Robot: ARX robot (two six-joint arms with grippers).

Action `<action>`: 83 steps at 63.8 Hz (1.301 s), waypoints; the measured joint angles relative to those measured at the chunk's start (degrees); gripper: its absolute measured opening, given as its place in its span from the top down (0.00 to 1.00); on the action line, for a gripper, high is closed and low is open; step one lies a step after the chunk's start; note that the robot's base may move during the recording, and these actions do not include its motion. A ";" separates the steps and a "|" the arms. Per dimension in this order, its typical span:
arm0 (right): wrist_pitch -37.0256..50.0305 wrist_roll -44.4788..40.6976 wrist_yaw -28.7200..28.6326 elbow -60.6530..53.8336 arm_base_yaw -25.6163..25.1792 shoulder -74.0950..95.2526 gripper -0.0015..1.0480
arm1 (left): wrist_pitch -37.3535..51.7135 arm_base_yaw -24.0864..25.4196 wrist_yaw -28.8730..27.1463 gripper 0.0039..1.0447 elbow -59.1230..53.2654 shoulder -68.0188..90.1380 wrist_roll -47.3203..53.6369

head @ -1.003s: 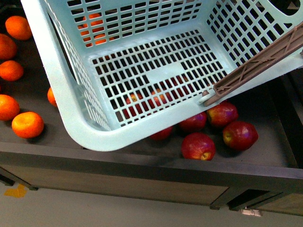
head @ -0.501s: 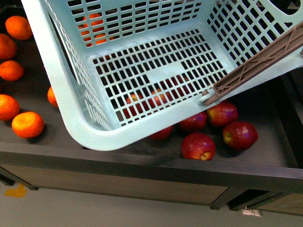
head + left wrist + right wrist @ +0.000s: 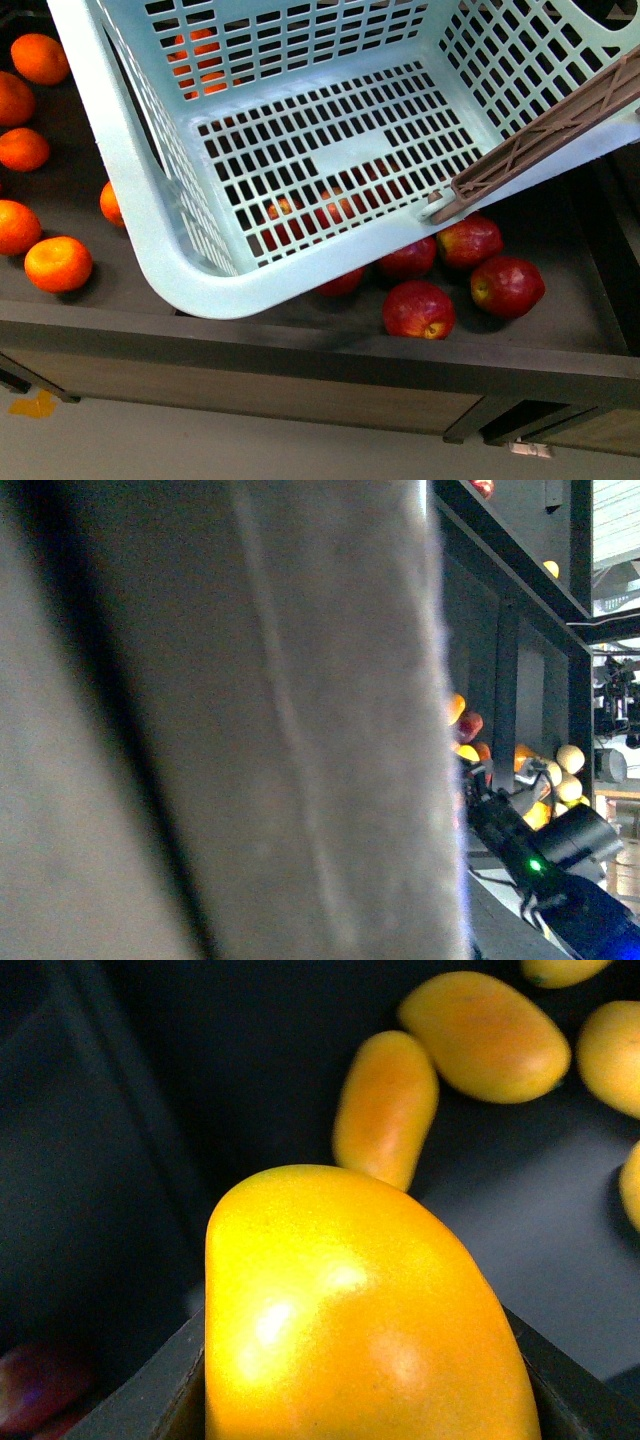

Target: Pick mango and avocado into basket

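Filling the right wrist view, a smooth yellow-orange oval mango [image 3: 360, 1300] sits clamped in the right gripper [image 3: 365, 1415], with a dark finger [image 3: 160, 1385] against each side. Behind it, more elongated orange-yellow mangoes [image 3: 385, 1105] lie on a dark shelf surface [image 3: 520, 1220]. In the front view, the light turquoise slotted plastic basket [image 3: 150, 220] hangs tilted above a dark display shelf [image 3: 300, 335], its brown handle [image 3: 545, 135] at the right. Round oranges [image 3: 58, 263] lie to the left and red apples [image 3: 418, 309] beneath and beside it. A blurred grey surface [image 3: 220, 720] fills the left wrist view, so the left claw does not show.
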 joint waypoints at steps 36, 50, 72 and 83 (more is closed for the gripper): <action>2.93 1.77 8.22 -21.33 25.90 -38.25 0.45 | 0.00 0.00 0.00 0.73 0.00 0.00 -0.02; 2.45 4.59 14.38 -19.45 35.91 -38.64 0.45 | 0.00 0.00 0.07 0.73 0.00 0.00 -0.02; 2.69 7.56 18.36 -18.12 45.11 -36.57 0.45 | 0.00 0.00 0.00 0.73 0.00 0.00 0.00; 4.07 7.72 20.02 -18.16 46.38 -35.01 0.45 | 0.00 0.07 -0.33 0.73 0.00 0.00 -0.02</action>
